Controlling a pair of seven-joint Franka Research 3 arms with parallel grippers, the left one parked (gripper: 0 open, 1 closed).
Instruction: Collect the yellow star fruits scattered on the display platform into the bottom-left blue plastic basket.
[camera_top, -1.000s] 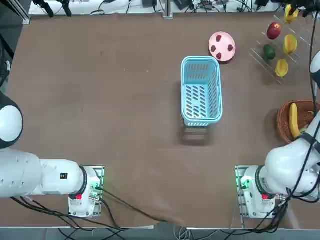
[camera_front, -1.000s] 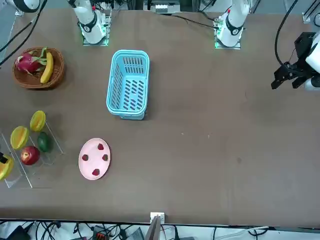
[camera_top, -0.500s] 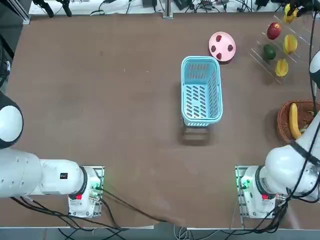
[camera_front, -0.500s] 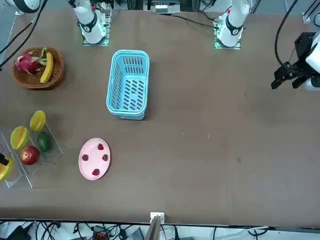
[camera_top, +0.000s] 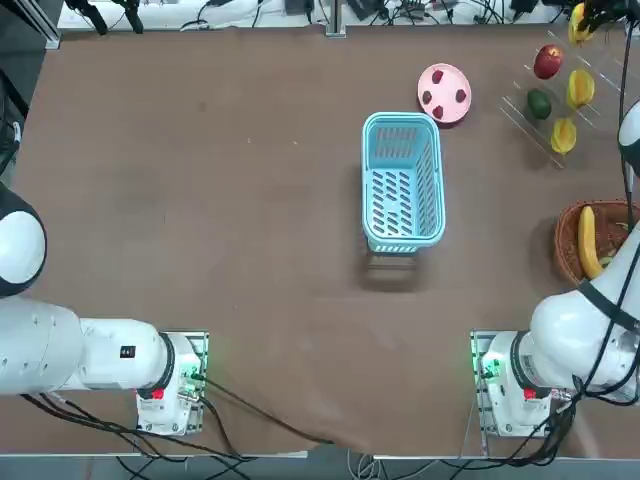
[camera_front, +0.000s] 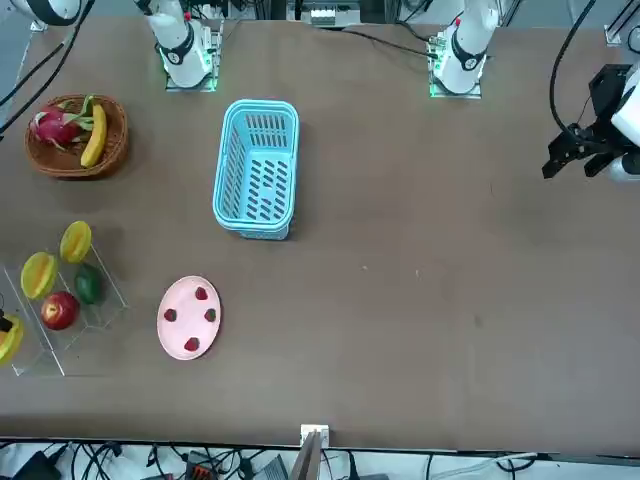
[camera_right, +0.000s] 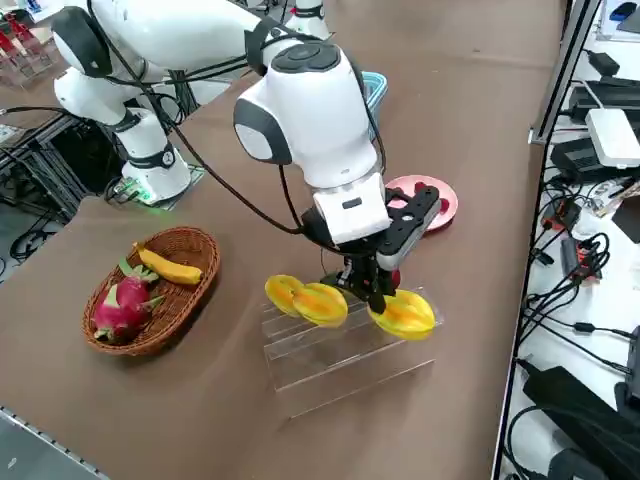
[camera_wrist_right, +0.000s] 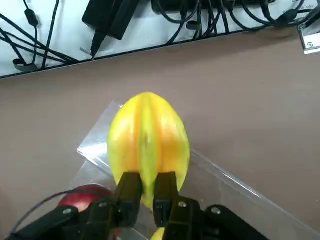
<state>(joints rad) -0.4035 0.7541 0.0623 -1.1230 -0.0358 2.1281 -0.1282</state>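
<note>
A smooth, matte brown table is spreading under everything; the glossy white right arm is arching over its right side; below it a clear, thin-edged stepped acrylic stand is catching the light; the slotted, round-cornered light blue plastic basket is sitting well apart from the stand; a round brown woven wicker basket is cradling a curved yellow banana and a spiky magenta dragon fruit; a pink plate is bearing dark red pieces near the blue basket. At the stand's far end the right gripper is clamping its black fingers on the ridge of the far star fruit, waxy yellow streaked with orange; two more ridged star fruits are resting on the stand, beside a shiny red apple and a dark green oval fruit.
</note>
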